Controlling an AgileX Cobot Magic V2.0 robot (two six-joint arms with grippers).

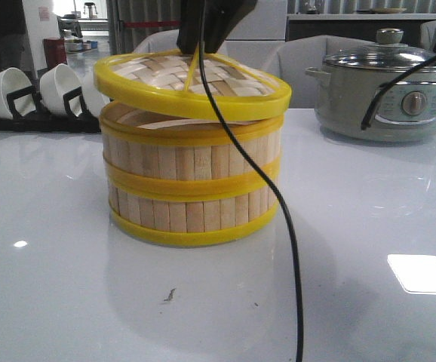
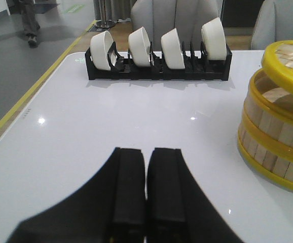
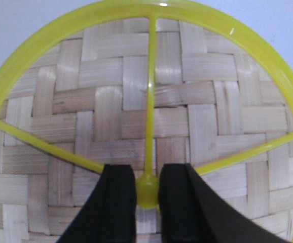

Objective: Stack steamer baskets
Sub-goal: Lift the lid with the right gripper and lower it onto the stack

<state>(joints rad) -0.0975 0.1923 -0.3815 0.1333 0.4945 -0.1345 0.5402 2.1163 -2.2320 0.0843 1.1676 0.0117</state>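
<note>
The right hand (image 3: 147, 190) is clenched on the small yellow knob at the centre of the lid (image 1: 193, 83), its two black fingers (image 3: 119, 202) pressing the knob from either side. The lid hangs directly beneath that hand, with the yellow spokes running out from the knob to the rim across the woven face. In the front view the lid sits tilted above the steamer baskets (image 1: 193, 188): its left edge is higher and its right edge is lower, close to the top basket's rim; whether it touches there is hard to tell. Its flat face points mostly upward, leaning toward the right.

The two baskets stand stacked upright on the white bench (image 1: 59, 286), one squarely on the other, their slats vertical and yellow rims level.

The left hand (image 2: 147, 190) hovers low over the bench, well apart from the stack, its fingers pressed together and gripping nothing.

A black cable (image 1: 282, 219) hangs in front of the baskets.
</note>
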